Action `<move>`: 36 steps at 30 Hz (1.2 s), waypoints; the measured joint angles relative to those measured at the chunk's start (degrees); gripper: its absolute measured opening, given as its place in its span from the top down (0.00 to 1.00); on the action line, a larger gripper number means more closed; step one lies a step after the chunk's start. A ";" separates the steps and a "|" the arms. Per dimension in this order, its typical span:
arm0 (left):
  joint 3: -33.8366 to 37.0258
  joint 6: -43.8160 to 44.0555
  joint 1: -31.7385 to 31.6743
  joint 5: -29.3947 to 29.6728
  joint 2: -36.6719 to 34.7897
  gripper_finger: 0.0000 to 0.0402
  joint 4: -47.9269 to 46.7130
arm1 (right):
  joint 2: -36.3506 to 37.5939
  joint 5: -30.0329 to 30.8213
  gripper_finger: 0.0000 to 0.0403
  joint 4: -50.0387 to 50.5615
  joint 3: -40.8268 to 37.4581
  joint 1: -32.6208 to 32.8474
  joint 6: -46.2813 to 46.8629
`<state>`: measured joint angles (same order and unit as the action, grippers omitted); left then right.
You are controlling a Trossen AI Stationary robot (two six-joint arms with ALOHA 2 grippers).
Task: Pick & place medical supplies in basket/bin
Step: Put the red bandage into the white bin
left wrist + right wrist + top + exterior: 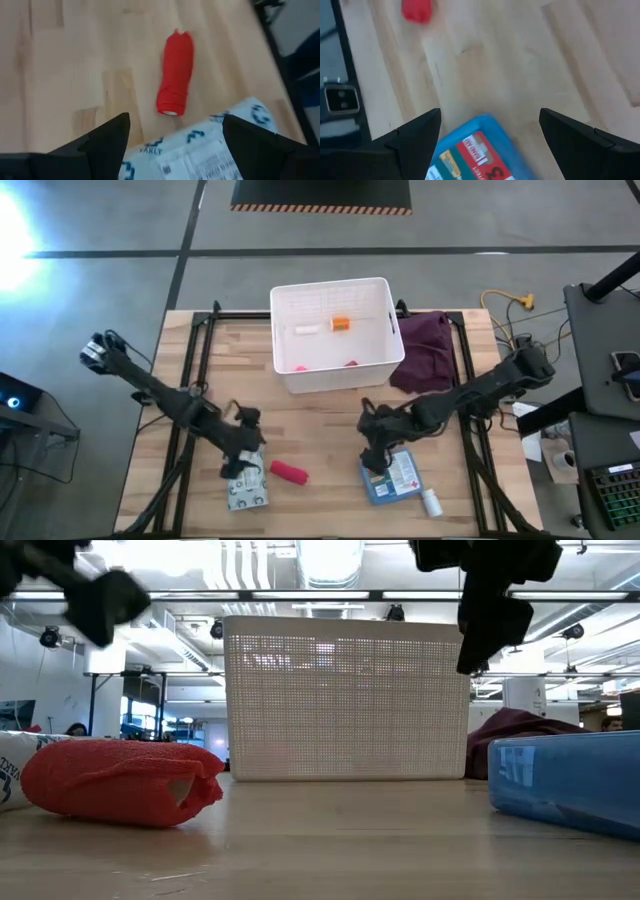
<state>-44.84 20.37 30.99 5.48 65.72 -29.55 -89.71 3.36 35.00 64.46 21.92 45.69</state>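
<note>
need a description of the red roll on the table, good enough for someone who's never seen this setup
Start at the white basket at the table's far middle, then come toward the near edge, left of centre. There, between the left gripper over a grey-green packet and the blue first-aid box, lies the red roll. It is the only red, soft, cylinder-shaped item lying loose on the wood.

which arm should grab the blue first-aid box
Right. The right gripper hangs open directly over the blue first-aid box, while the left gripper is across the table above the grey-green packet.
</note>
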 joint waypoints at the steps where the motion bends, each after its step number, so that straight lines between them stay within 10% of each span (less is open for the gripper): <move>1: 0.44 1.29 0.36 0.66 1.76 0.26 1.43 | -0.79 -0.05 0.18 0.47 0.77 0.46 -0.51; 20: -16.56 -2.47 0.41 0.97 37.00 0.29 -0.52 | -1.14 4.37 0.18 6.75 3.76 8.88 9.67; 36: -26.88 -2.45 -2.57 6.46 27.20 0.88 -15.68 | 4.23 18.96 0.18 13.16 3.66 13.44 16.18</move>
<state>-71.72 17.92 28.42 11.94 92.92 -45.23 -85.48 22.33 48.16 68.12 35.36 61.88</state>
